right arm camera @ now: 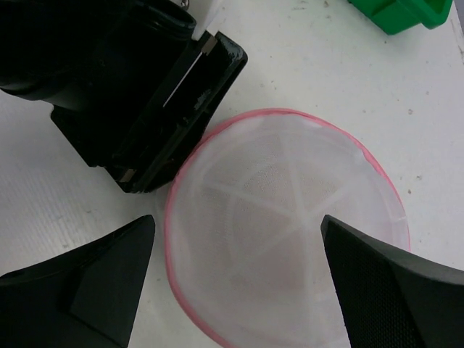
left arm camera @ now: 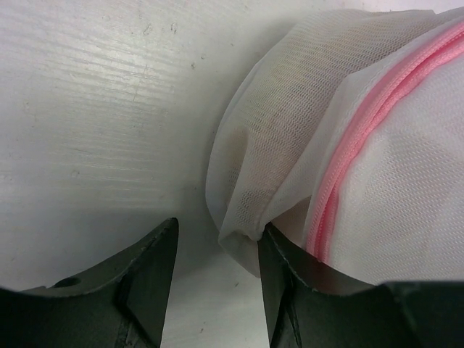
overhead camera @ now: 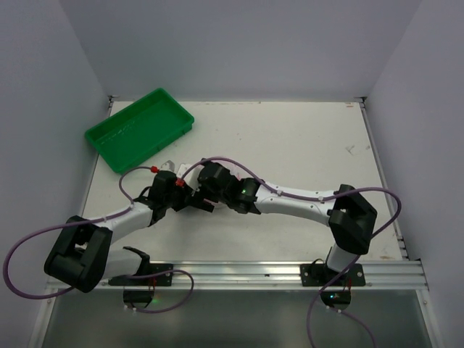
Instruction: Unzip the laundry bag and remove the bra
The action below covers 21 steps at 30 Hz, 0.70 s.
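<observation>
The small rounded white mesh laundry bag [right arm camera: 286,232] with pink zipper trim lay near the green plastic tray [right arm camera: 402,13] — right gripper [right arm camera: 238,225] gaping wide above it, left gripper [left arm camera: 217,232] half-parted at its edge. Pinning mesh first seemed wise.

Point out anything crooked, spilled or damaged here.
Nothing looks spilled or torn. The green tray sits skewed to the table's edges, and the laundry bag's mesh is bunched into folds beside the left gripper.

Left gripper [left arm camera: 216,254] crowds laundry bag [right arm camera: 283,217] one side; table [overhead camera: 304,145] rightward free; green tray [overhead camera: 138,127] far-left.
</observation>
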{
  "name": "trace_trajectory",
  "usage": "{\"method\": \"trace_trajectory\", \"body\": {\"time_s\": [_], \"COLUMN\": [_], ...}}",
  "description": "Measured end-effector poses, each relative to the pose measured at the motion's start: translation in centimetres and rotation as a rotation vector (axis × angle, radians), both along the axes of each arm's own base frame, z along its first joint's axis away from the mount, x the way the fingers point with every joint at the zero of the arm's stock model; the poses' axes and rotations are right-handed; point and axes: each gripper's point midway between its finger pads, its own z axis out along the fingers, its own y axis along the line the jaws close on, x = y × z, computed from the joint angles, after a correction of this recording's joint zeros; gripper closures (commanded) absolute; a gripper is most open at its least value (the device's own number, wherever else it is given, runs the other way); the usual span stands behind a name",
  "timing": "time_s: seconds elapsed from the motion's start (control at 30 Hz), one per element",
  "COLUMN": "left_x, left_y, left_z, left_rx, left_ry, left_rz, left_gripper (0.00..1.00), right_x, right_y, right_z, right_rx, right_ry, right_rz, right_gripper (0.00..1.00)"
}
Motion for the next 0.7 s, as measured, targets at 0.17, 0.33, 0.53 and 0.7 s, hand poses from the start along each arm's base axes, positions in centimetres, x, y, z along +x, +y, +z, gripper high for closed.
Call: {"method": "trace_trajectory", "body": {"time_s": [0.17, 0.33, 0.53, 0.7], "left_x": [0.0, 0.0, -0.1, -0.1], "left_y": [0.1, 0.1, 0.1, 0.1], "left_z": [-0.1, -0.1, -0.1, -0.1], "left_rx": [0.006, 0.011, 0.015, 0.016], "left_ry": [-0.002, -0.005, -0.006, -0.005], "left_rz": [-0.005, -0.01, -0.013, -0.012], "left_gripper": [0.5, 0.51, 0.51, 0.51], "right_x": [0.5, 0.3, 0.2, -0.3], "right_y": [-0.6, -1.1, -1.0, -1.1], "right_z": [-2.6, -3.2, -3.2, -3.1], "right_rx": [-0.092, -0.125, -0.132, -0.124], "right_ry": [-0.027, -0.046, -0.057, -0.055], "right_rz": [-0.019, -0.021, -0.026, -0.016], "right_gripper": [0.01, 0.01, 0.01, 0.01]}}
